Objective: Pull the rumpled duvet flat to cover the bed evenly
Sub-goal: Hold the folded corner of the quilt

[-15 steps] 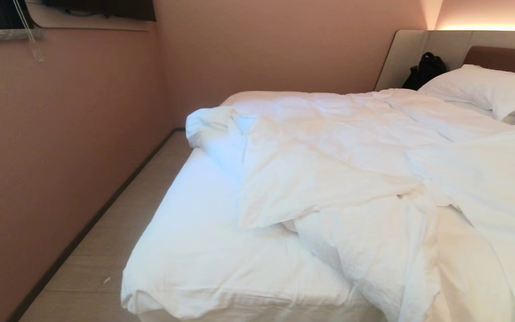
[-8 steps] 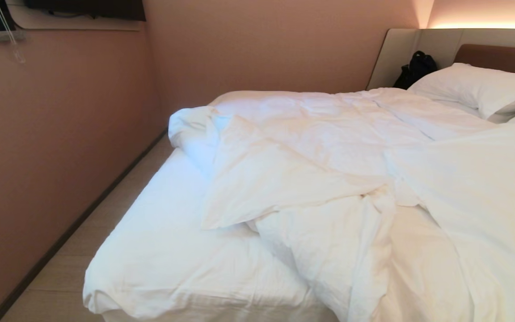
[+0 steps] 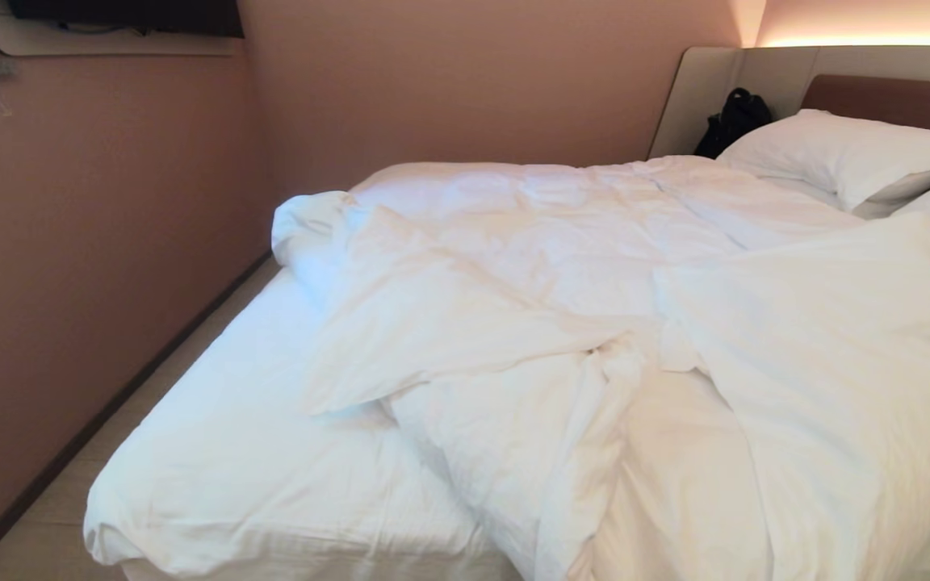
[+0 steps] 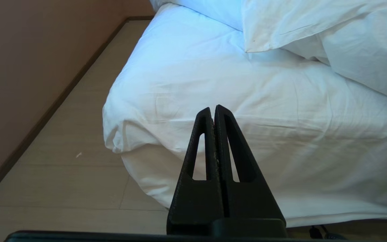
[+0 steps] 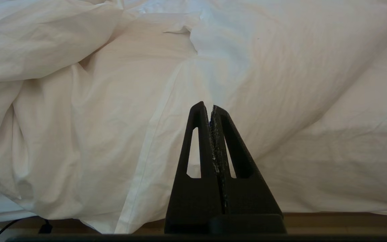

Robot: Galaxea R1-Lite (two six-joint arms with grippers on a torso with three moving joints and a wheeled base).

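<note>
White duvet [image 3: 594, 323] lies bunched on the bed [image 3: 231, 484]; left gripper [image 4: 213, 111] and right gripper [image 5: 207, 107] jaws clenched, empty

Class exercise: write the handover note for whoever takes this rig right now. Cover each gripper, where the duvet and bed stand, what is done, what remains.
Left gripper: shut, empty, off the bed's foot corner.
Right gripper: shut, empty, facing the duvet hanging over the foot edge.
Duvet: bunched toward the right, left foot corner of the sheet bare.
Done: nothing pulled yet.
Left: grip the duvet's edge, draw it flat and even.

Duvet [image 3: 594, 323] rumpled — bed [image 3: 255, 468] half uncovered.
</note>
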